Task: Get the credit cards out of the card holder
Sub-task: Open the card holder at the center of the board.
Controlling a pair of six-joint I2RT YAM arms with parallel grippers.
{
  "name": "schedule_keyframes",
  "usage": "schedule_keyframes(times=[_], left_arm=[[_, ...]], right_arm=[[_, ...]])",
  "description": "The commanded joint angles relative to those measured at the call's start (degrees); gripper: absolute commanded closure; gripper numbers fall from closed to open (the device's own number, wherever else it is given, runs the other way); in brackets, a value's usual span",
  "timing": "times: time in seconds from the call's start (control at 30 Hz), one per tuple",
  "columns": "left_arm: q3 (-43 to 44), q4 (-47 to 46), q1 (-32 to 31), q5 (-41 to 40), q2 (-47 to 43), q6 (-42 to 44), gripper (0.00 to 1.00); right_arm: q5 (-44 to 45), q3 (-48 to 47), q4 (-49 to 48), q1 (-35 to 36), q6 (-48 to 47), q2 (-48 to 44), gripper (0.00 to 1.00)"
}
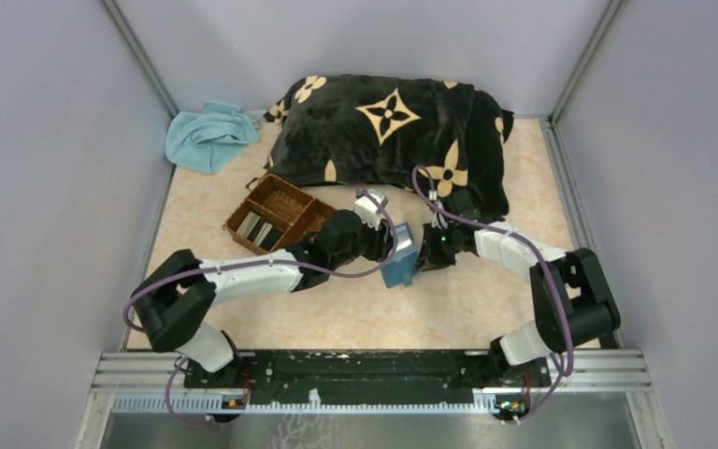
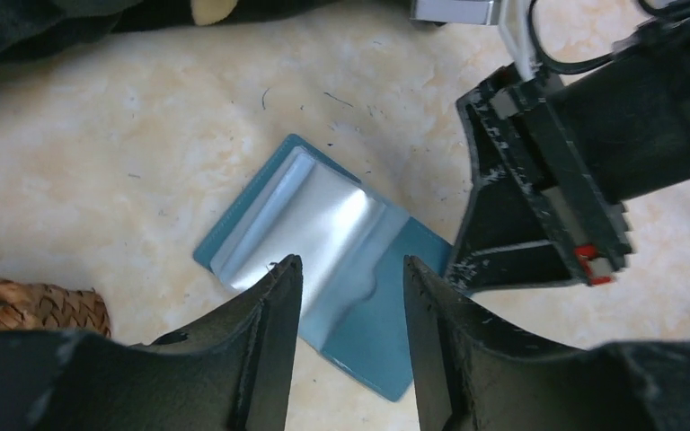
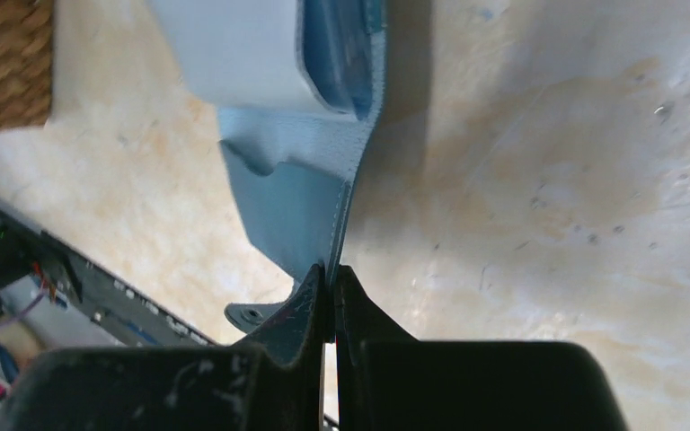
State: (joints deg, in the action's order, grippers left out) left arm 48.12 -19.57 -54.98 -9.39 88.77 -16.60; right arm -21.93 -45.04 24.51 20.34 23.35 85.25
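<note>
Right gripper [image 3: 332, 271] clamped the card holder [image 2: 377, 346]; left gripper [image 2: 350, 262], jaws apart, faced its silvery credit card [image 2: 314, 211] at 12 o'clock

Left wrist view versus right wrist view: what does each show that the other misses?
Left wrist only: the left claw, open over the card holder's spread inside, where a silvery panel shines; whether that is a card is unclear. Right wrist only: the tight seam where the right claw pinches the card holder's edge. Both: that claw, the card holder, a corner of the woven tray, the pale table.
</note>
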Motion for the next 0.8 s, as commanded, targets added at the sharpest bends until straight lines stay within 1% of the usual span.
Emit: schedule_keyframes(times=[0.0, 0.13, 0.3, 0.33, 0.37, 0.4, 0.43, 0.47, 0.5, 0.53, 0.63, 0.67, 0.77], left_arm=[[1.49, -7.70, 0.34, 3.92, 2.02, 8.80, 0.48], [1.18, -10.53, 0.65, 4.24, 5.42, 9.70, 0.46], [1.81, -13.11, 0.98, 7.41, 11.66, 9.03, 0.46], [2.24, -13.23, 1.01, 8.32, 13.20, 8.50, 0.47], [2.83, -12.48, 1.02, 9.21, 14.24, 7.83, 0.52], [3.27, -11.09, 1.02, 9.97, 14.96, 6.76, 0.60], [3.33, -10.53, 1.01, 10.20, 15.45, 4.89, 0.69], [3.05, -10.24, 0.98, 10.52, 15.93, 3.34, 0.76], [2.71, -9.89, 0.99, 10.31, 16.25, 2.06, 0.81], [2.28, -9.61, 0.99, 9.48, 16.57, 0.95, 0.82], [1.15, -9.21, 0.99, 7.67, 17.11, -0.37, 0.85], [0.96, -8.91, 1.01, 7.60, 17.22, -0.53, 0.90], [0.57, -8.37, 0.92, 8.49, 17.34, -1.70, 0.99]], right_arm=[[-7.84, 2.31, 1.18, -0.17, -3.72, -6.93, 1.00], [-13.66, 6.00, -0.20, -0.19, -1.71, -11.49, 1.00], [-9.32, 6.67, 2.03, -0.20, -1.38, -15.08, 1.00], [-8.42, 6.59, 2.36, -0.16, -1.38, -15.38, 0.95], [-7.69, 6.44, 2.64, -0.15, -1.32, -15.60, 0.82], [-7.29, 6.21, 3.04, -0.20, -1.40, -15.80, 0.66], [-6.88, 5.78, 3.60, -0.17, -1.41, -16.25, 0.55], [-5.78, 5.37, 4.07, -0.21, -1.23, -17.08, 0.46], [-4.75, 5.06, 4.34, -0.14, -1.07, -18.26, 0.40], [-3.39, 4.70, 4.66, -0.19, -0.98, -19.71, 0.37], [0.66, 2.96, 6.37, -0.12, -0.59, -22.50, 0.36], [0.85, 2.44, 6.75, -0.12, -0.30, -23.06, 0.31], [-0.10, 2.91, 6.82, 0.42, 1.81, -23.66, 0.28]])
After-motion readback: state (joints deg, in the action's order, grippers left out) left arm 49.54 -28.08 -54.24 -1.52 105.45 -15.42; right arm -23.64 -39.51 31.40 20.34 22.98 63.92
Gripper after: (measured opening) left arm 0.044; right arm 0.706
